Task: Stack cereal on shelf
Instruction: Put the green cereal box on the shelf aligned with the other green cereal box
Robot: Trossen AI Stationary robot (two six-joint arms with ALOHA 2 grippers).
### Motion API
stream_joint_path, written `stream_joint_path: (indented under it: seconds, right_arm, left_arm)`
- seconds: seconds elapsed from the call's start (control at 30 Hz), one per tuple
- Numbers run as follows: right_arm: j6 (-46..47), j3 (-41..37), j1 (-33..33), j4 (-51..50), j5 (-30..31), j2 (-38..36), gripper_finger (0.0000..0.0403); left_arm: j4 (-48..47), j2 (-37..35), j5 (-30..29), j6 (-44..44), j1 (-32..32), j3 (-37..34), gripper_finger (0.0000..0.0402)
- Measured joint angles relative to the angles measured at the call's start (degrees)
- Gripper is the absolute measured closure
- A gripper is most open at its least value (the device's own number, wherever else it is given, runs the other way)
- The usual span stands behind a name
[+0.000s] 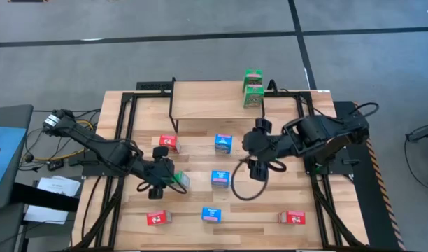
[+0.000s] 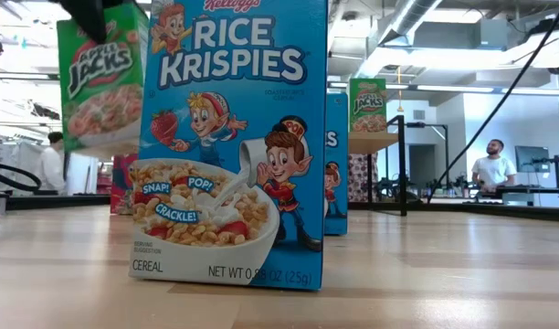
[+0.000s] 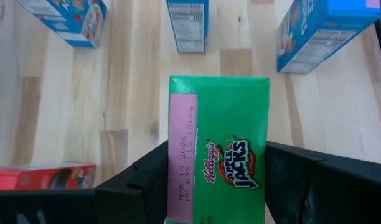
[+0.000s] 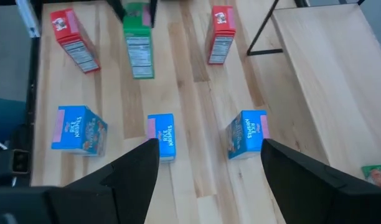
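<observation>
Left gripper (image 1: pixel 166 180): closed on a green Apple Jacks box (image 3: pixel 218 149) — one dark finger (image 3: pixel 147 180) against each narrow side, the box's top end projecting forward past the fingertips.
Held box position: over the slatted tabletop (image 1: pixel 193 203), left of centre; in the low view it hangs clear above the tabletop.
Right gripper (image 1: pixel 259 166): fingers spread wide, holding nothing — above the centre of the table, right of the middle blue box.
Blue Rice Krispies boxes: three upright on the tabletop, at front (image 1: pixel 212 214), middle (image 1: pixel 220 179) and rear (image 1: pixel 223 143), well apart.
Red boxes: three on the tabletop, front left (image 1: pixel 157 218), front right (image 1: pixel 292 218) and rear left (image 1: pixel 168 143).
Shelf (image 1: pixel 207 99): at the far edge, light wood top on black legs.
Boxes on shelf: two green boxes (image 1: pixel 253 88) at the shelf's right end, one behind the other.
</observation>
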Motion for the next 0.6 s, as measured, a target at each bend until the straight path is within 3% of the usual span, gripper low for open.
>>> stream_joint_path:
  seconds: [0.27,0.6]
  right_arm:
    - [6.85,-0.03,4.81,-2.13,5.43,1.09,0.0097]
    - [10.64,-0.14,8.09,-2.7,6.87,6.04,0.0097]
  left_arm:
    - [-1.85,0.0,0.02,0.76,0.0,3.28,0.0216]
    - [-2.61,0.0,0.04,3.46,0.12,6.92,0.0216]
